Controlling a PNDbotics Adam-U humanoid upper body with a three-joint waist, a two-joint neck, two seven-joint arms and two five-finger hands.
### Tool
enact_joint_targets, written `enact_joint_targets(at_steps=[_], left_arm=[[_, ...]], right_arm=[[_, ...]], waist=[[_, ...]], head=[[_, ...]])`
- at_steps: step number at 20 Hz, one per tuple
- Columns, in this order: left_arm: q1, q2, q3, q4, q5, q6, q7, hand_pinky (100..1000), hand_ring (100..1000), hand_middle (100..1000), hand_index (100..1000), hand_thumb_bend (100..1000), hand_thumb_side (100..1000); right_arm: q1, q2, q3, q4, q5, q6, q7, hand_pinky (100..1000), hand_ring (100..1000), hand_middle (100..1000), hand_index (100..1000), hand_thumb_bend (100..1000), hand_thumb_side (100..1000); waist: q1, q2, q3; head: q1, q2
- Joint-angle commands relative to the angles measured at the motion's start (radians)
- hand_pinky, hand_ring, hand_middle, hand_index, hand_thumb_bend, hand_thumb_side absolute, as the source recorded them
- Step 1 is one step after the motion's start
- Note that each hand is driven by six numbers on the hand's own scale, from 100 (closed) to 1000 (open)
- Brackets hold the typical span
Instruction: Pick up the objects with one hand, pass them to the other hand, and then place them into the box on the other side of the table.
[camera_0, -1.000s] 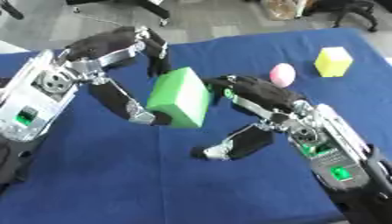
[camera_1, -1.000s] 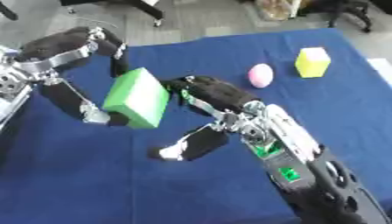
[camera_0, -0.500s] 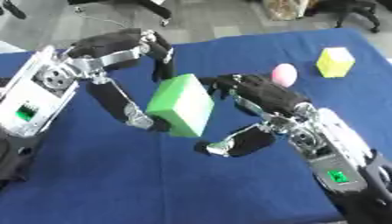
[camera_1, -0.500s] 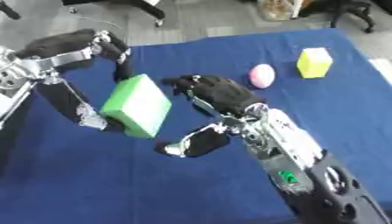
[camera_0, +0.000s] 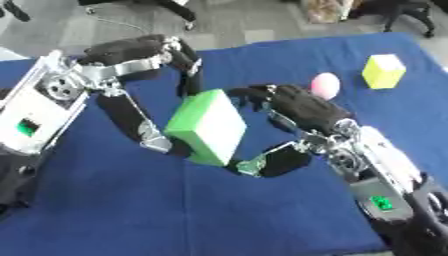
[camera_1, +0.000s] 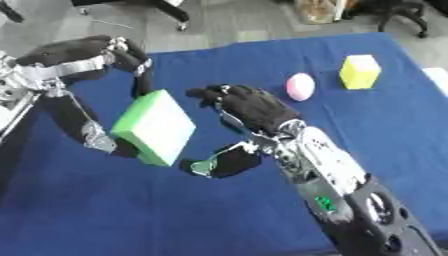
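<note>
A green block (camera_0: 206, 126) hangs tilted above the blue table, held by my left hand (camera_0: 131, 55), whose fingers (camera_0: 189, 75) curl over its top edge while the thumb (camera_0: 150, 141) presses from below. My right hand (camera_0: 302, 107) comes in from the right and brackets the block's right side. Its fingers (camera_1: 210, 94) are spread by the upper corner and its thumb (camera_1: 210, 165) sits by the lower corner. I cannot tell whether it touches the block. A pink ball (camera_0: 325, 85) and a yellow cube (camera_0: 383, 71) lie on the table at the far right.
The blue cloth-covered table (camera_0: 105, 200) fills most of the view, with grey floor and chair legs (camera_0: 175, 7) beyond its far edge. No box shows in either view.
The green block has tipped and sunk a little in my left hand. My right hand has barely moved, and its fingers and thumb still flank the block's right side.
</note>
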Motion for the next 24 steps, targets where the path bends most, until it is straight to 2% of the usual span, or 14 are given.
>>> enact_joint_targets(at_steps=[1,8,17,24], left_arm=[[-0.007,0.039,0.036,-0.033,0.014,-0.003,0.026,566,413,439,427,185,368],[0.045,0.119,0.108,-0.098,0.000,0.011,0.102,570,416,439,432,192,358],[0.202,0.241,0.278,-0.129,-0.075,0.053,0.272,573,420,440,437,206,332],[0.327,0.271,0.410,-0.052,-0.206,0.096,0.414,573,423,442,441,216,317]], right_arm=[[-0.008,-0.012,-0.008,-0.004,-0.001,-0.006,0.014,761,691,730,936,527,589],[0.010,-0.014,-0.024,-0.001,0.001,-0.003,-0.011,755,669,700,921,531,580],[0.024,-0.023,-0.049,-0.030,0.013,-0.001,-0.071,761,635,671,911,531,589],[0.024,-0.026,-0.074,-0.035,0.022,-0.012,-0.143,770,620,658,911,524,591]], waist=[[0.005,-0.016,0.002],[0.008,-0.019,0.009],[0.012,-0.021,0.021],[0.012,-0.023,0.027]], head=[[0.001,-0.002],[0.002,-0.002],[0.008,-0.002],[0.080,-0.002]])
